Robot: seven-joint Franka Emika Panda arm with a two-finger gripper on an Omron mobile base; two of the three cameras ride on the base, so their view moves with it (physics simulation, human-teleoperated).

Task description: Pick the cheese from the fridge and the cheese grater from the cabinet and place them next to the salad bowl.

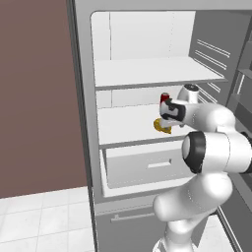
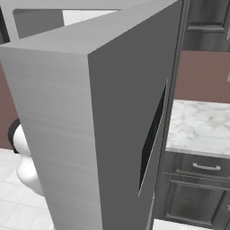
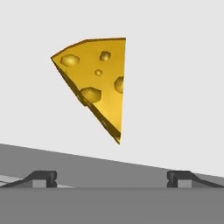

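Your two-finger gripper (image 3: 112, 178) has its jaws spread wide and empty, poised over the yellow-orange holed cheese wedge (image 3: 97, 81) on the white middle shelf (image 1: 125, 125) of the grey-framed fridge (image 1: 83, 98). Centre the wedge between the tips, then ease down before closing.

Legible text, labels, brands, numbers, signs: none. Fridge (image 1: 83, 98) frame, white inner walls and shelves: unmarked. Small red can (image 1: 164, 97) on the middle shelf: too small to show any label. Cheese (image 3: 97, 78): plain yellow, no sticker. Drawers (image 2: 204, 168) under the marble counter, far right: no lettering
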